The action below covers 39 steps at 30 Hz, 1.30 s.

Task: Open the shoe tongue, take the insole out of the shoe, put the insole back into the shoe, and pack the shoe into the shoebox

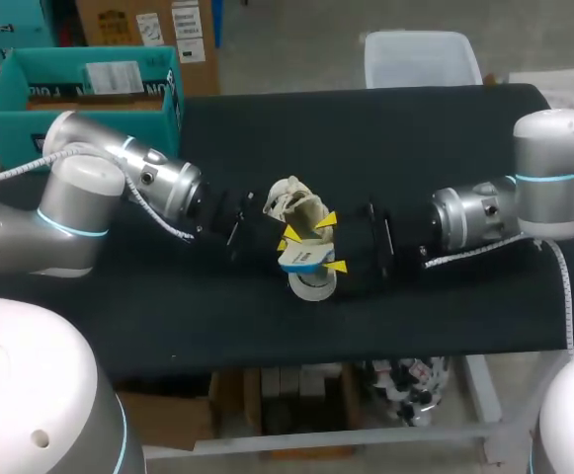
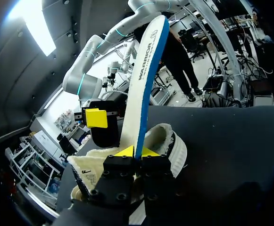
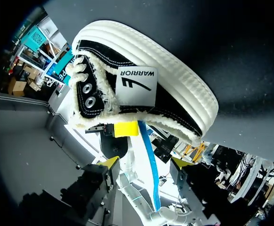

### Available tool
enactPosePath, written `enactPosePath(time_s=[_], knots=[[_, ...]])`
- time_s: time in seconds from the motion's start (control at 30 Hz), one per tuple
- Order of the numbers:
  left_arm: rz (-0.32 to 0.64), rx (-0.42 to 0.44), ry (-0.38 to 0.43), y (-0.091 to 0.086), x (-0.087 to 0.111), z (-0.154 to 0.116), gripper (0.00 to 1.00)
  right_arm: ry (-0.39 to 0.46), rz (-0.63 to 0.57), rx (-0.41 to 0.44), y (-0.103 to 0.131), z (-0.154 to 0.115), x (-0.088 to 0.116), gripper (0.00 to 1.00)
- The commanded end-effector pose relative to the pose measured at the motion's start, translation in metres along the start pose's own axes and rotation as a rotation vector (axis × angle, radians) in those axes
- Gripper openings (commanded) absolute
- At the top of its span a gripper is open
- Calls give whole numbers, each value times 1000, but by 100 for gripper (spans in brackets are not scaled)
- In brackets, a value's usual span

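Observation:
A black shoe point(image 1: 296, 202) with a white sole and fleecy lining lies mid-table. A white insole point(image 1: 301, 260) with a blue edge sticks out of its opening. My left gripper point(image 1: 288, 238) is shut on the insole's near end point(image 2: 137, 151), and the insole point(image 2: 148, 70) rises upright ahead of it over the shoe point(image 2: 172, 143). My right gripper point(image 1: 331, 243) stands open, its yellow tips wide on either side of the insole point(image 3: 137, 172), without touching it. The shoe point(image 3: 165, 94) lies ahead of the right gripper point(image 3: 144, 162).
A teal shoebox point(image 1: 79, 99) stands open at the back left corner, behind my left arm. The black table top point(image 1: 415, 148) stretches bare to the right and along the front edge.

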<state>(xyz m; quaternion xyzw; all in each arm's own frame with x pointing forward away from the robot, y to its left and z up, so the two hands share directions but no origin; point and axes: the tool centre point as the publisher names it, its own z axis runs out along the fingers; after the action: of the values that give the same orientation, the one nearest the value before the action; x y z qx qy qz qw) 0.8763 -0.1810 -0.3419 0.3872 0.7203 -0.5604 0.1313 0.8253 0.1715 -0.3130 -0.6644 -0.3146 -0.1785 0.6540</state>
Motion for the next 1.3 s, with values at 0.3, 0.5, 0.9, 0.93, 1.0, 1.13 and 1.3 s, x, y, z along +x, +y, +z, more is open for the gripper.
enactPosePath(time_s=[0.3, 0.5, 0.9, 0.93, 1.0, 1.13, 1.3], knots=[[-5, -19, -11, -6, 3, 1, 0, -32, 14, -37, -3, 9, 0, 0], [-6, -12, -4, -12, 6, -2, 73, -32, 8, -48, -4, 8, -1, 0], [49, 19, 22, -25, 0, 5, 45, -32, -16, -50, 2, 11, -3, 0], [50, 19, 23, -25, 0, 6, 46, -31, -17, -49, 3, 11, -3, 0], [52, 18, 28, -24, -2, 9, 43, -35, -22, -45, 6, 12, -2, 0], [56, 16, 36, -21, -5, 11, 0, -45, -34, -41, 9, 13, 0, 0], [66, 7, 55, -17, -8, 11, 0, -64, -55, -39, 14, 13, 1, 0]])
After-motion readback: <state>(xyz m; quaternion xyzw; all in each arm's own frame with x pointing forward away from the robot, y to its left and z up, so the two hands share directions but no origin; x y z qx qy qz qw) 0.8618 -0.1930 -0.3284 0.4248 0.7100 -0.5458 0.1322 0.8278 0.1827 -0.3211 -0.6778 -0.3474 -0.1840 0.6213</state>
